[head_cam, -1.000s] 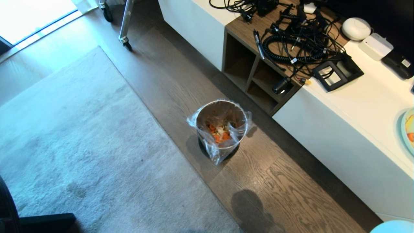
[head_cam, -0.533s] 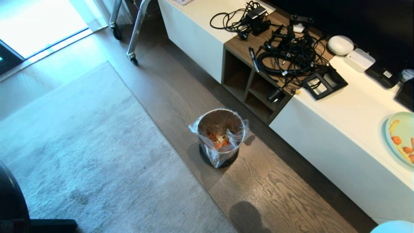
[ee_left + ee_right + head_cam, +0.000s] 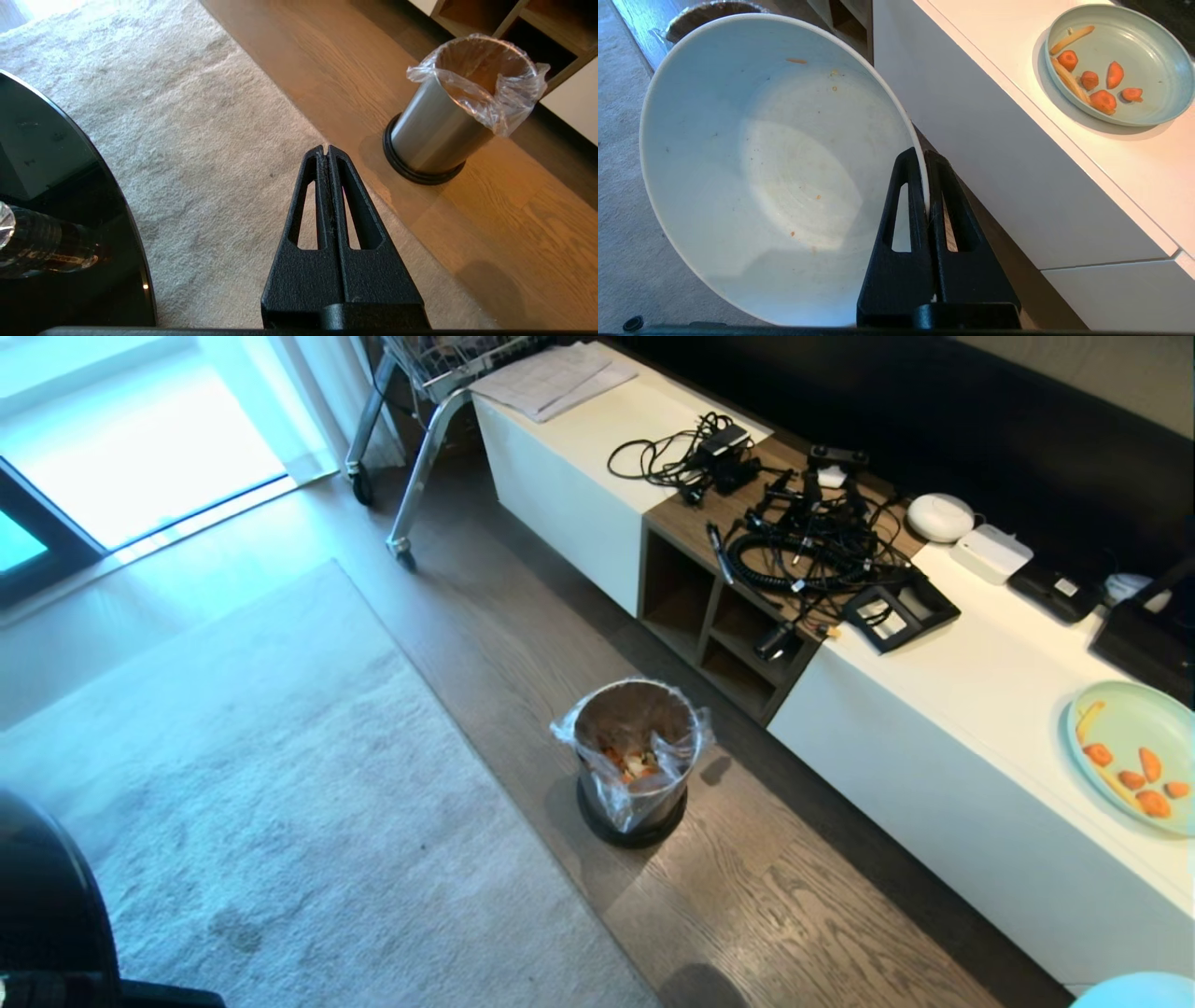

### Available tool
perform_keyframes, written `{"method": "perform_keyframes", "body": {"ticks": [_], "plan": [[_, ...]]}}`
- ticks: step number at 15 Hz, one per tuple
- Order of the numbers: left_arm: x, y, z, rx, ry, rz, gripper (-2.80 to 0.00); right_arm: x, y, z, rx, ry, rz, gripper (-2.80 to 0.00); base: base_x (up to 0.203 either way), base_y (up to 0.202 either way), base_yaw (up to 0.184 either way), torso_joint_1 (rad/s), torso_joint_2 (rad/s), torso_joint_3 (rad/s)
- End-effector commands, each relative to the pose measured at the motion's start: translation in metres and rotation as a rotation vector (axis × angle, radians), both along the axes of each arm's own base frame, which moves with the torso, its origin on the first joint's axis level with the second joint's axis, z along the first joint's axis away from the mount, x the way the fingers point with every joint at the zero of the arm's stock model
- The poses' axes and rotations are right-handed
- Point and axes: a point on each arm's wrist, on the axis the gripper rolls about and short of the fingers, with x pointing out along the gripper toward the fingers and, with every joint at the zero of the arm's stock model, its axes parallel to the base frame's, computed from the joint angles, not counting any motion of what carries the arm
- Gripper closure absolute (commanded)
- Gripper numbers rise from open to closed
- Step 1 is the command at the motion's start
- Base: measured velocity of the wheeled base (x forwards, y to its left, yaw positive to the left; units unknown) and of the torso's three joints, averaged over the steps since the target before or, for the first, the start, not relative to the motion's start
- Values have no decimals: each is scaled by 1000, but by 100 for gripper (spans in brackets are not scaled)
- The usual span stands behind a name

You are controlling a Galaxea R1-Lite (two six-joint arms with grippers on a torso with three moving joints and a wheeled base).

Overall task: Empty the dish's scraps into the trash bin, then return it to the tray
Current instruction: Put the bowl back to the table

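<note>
Whole head view has slid since a sec ago: my torso's coming up, so the trash bin (image 3: 637,761) sits lower and smaller in frame, w/ more of the white cabinet (image 3: 971,709) top showing, incl. the blue-green plate (image 3: 1134,751) w/ its carrot bits. Nothing on the floor itself moved. Means dumping looks done, and I'm rising toward the counter for the return leg; tray's not in view yet. Scraps (image 3: 631,763) lie inside the bin's liner, orange and pale. My right gripper (image 3: 926,154) is pinching the dish (image 3: 756,168) by its rim, tilted, beside the cabinet front. Dish looks empty: glossy white, only a few tiny crumbs and a smear. Left gripper (image 3: 325,150) is pressed together, holding nothing, hanging over the rug (image 3: 187,116) edge near the bin.
</note>
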Motion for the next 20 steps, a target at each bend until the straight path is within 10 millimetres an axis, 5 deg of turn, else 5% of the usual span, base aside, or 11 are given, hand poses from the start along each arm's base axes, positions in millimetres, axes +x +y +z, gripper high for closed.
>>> {"method": "perform_keyframes", "body": {"ticks": [1,20], "plan": [[0,0,0,-1,-2,0,0,0,0,0,-1,1,0,0,0,0,0,4,-2,203],[0,0,0,-1,-2,0,0,0,0,0,-1,1,0,0,0,0,0,2,2,202]]}}
